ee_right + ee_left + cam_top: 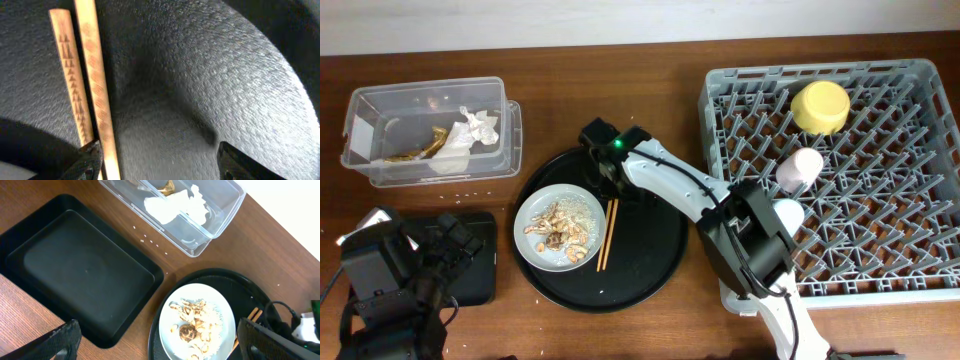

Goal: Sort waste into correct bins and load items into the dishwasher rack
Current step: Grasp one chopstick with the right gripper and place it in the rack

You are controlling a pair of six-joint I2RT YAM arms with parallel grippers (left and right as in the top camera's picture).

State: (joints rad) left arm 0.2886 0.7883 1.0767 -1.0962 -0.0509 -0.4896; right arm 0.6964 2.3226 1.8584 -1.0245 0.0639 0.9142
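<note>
On the round black tray (650, 250), at 3 o'clock of the plate (524, 238), lie the chopsticks (607, 235), side by side and pointing 12 to 6. Right gripper (157, 155) is low over their 12 o'clock end with jaws apart and nothing clamped. In the right wrist view both sticks sit hard against one finger (92, 155), not centred in the gap.

Risks:
- Off-centre jaws may pinch one stick or just shove both sideways.
- Thin round sticks flat on the tray could roll or scissor apart.
- A push toward 9 o'clock would knock the plate and spill the food scraps (560, 232).

Left gripper (157, 340) hangs at 8 o'clock of the tabletop (620, 60), jaws wide, holding nothing, over the shallow black tray (85, 275).

Around:
- Clear box (380, 100) at 10 o'clock, napkin (478, 124) and a brownish bit inside.
- Rack (880, 220) at 3 o'clock with yellow bowl (820, 106), pink cup (800, 168) and blue cup (787, 212) in it.

In the way: the right arm's own elbow crosses the rack's 9 o'clock edge, half hiding the blue cup, so a carry there needs care around both cups.
</note>
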